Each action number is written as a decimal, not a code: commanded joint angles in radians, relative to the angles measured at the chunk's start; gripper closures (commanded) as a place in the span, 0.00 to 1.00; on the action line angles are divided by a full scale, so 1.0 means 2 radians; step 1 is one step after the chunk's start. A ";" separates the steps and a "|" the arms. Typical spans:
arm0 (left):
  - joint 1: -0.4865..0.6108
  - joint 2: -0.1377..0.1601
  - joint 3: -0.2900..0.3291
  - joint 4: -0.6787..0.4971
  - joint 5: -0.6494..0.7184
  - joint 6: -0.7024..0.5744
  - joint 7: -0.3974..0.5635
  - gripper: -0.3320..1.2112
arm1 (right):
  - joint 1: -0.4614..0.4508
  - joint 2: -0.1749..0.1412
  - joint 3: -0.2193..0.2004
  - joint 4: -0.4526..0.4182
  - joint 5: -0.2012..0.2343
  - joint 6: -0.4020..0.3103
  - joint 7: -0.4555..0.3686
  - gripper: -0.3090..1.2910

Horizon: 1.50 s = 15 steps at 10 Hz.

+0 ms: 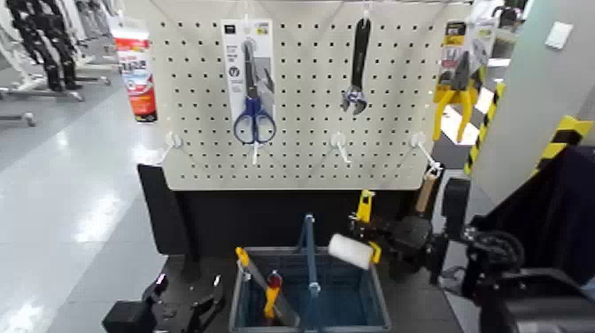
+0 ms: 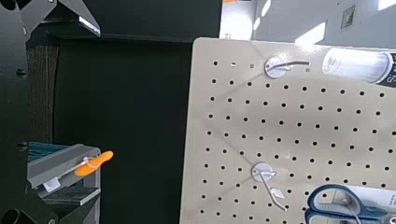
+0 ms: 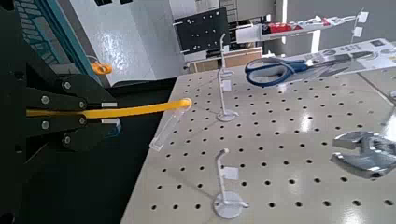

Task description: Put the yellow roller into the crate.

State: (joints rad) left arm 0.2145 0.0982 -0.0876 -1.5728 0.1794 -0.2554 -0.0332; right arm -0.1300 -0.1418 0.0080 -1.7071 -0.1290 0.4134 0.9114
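Your right gripper [image 1: 379, 237] clamped yellow roller [image 1: 352, 250] above crate [image 1: 372, 301]; blue handle [image 1: 309, 252], orange tool [image 1: 271, 297] beside; left gripper [image 1: 190, 297] low, jaws open.

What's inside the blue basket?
Inside the crate, left of its centre handle, lie two tools: one with an orange-yellow handle, one red-tipped. The yellow roller hangs above the rim. The floor below them is hidden.

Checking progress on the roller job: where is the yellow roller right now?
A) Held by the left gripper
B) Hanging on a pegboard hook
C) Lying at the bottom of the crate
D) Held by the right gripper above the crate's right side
D: the right gripper holds the yellow roller by its handle, white head over the crate's right half.
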 commanded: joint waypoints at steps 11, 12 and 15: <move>-0.004 0.000 -0.004 0.003 0.003 -0.001 -0.005 0.29 | -0.035 0.014 0.070 0.155 0.014 -0.038 -0.034 0.53; -0.004 -0.001 -0.003 0.003 0.003 -0.002 -0.005 0.29 | -0.034 0.013 0.067 0.149 0.018 -0.035 -0.032 0.38; -0.004 0.000 -0.003 0.003 0.004 -0.003 -0.005 0.29 | -0.019 0.012 0.044 0.112 0.041 -0.023 -0.038 0.25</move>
State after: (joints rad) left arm 0.2065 0.0981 -0.0936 -1.5662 0.1871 -0.2607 -0.0429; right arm -0.1760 -0.1170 0.1039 -1.4654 -0.0558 0.3641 0.8360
